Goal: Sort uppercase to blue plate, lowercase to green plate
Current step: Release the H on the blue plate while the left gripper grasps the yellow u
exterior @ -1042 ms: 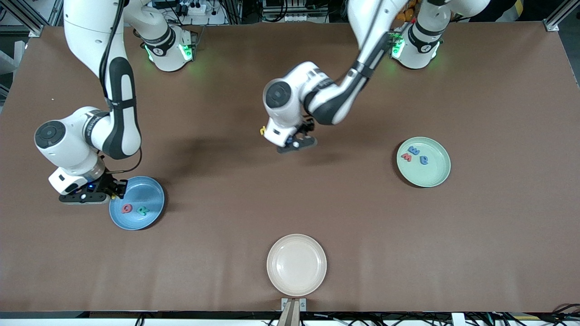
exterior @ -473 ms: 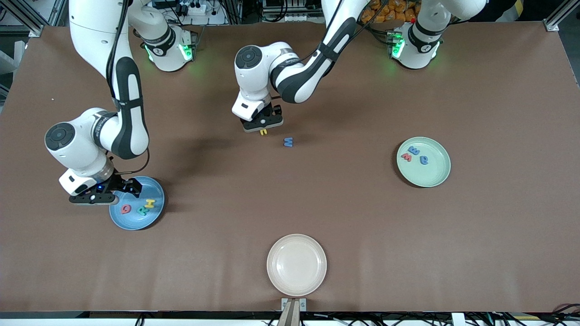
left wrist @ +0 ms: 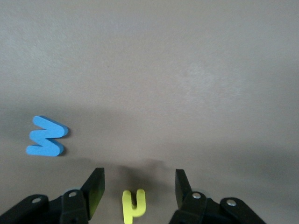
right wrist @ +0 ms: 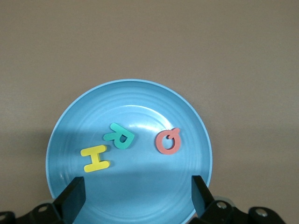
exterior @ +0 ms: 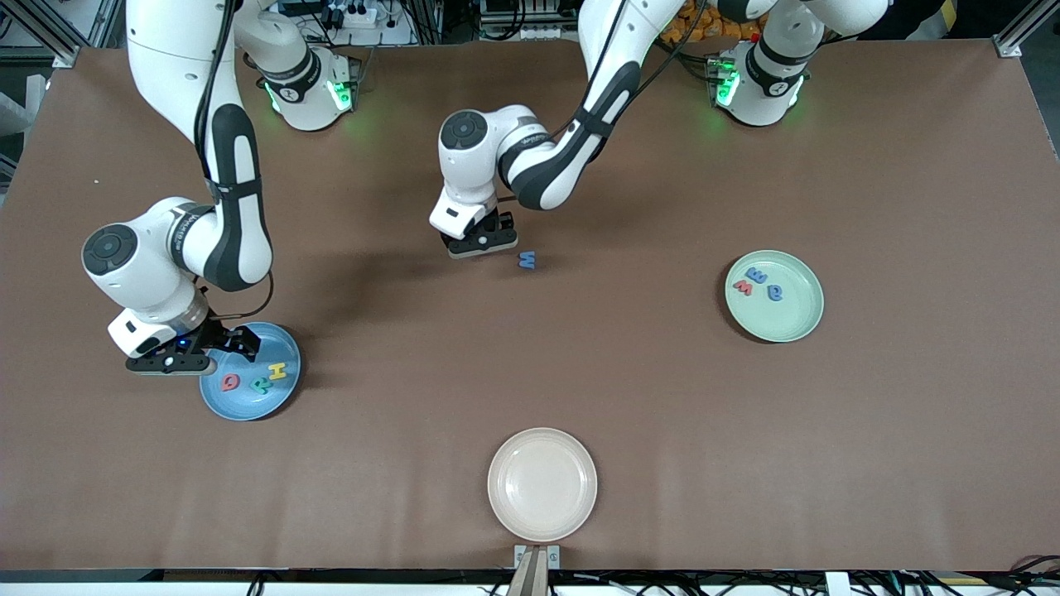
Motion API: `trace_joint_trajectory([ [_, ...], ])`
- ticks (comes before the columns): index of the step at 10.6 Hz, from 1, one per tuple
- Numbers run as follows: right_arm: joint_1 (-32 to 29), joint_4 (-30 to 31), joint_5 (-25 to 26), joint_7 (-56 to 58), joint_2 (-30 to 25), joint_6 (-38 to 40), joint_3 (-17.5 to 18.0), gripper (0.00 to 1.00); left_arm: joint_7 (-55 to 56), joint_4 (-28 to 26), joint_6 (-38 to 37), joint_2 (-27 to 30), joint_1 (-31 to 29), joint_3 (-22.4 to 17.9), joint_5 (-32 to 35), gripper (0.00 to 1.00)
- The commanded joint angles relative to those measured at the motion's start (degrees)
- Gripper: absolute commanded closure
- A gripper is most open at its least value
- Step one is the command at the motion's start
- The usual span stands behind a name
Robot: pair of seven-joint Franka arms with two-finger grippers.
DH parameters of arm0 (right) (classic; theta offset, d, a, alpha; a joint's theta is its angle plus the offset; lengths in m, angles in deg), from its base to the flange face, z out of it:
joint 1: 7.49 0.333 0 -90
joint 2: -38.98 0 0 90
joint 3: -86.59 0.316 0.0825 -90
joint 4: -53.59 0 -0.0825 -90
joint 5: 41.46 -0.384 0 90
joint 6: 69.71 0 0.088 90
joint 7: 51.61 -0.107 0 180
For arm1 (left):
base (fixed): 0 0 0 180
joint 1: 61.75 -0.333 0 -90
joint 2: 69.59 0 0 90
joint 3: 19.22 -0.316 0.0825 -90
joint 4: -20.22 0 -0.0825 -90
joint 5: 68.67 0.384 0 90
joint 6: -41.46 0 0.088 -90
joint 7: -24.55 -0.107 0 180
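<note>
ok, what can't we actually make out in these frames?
- Front view: the yellow lowercase letter is hidden under the left gripper; only the left wrist view shows it, cut off by the edge.
- Front view: the right gripper covers part of the blue plate rim.
- Blue letter on the table: M or W unclear.
- Green plate: the round blue letter is too small to read.

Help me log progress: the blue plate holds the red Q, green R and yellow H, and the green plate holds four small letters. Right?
Not quite. The green plate holds three small letters, not four, as the front view shows. The yellow small letter lies on the table between the open left gripper's fingers. The blue plate does hold Q, R and H.
</note>
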Motion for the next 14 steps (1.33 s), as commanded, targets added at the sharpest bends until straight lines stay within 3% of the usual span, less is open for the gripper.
trace_joint_trajectory([
  [1, -3.1, 0.1, -1.1, 1.6, -0.6, 1.2, 0.1, 0.00, 0.8, 0.2, 0.8, -1.4, 1.4, -0.2, 1.2, 0.32],
  [6, -4.7, 0.2, -1.1, 4.3, -0.5, 6.3, 0.1, 0.00, 1.3, 0.2, 0.4, -1.4, 1.6, 1.0, -0.6, 0.37],
  [10, -4.7, 0.1, -1.1, 4.3, -0.5, 6.6, 0.1, 0.00, 1.3, -0.3, 0.3, -1.6, 1.9, 1.0, -0.8, 0.60],
  [14, -4.2, 0.1, -1.1, 4.3, -0.6, 6.6, 0.0, 0.00, 1.4, -1.5, 0.3, -1.7, 1.9, 1.0, -0.9, 0.76],
])
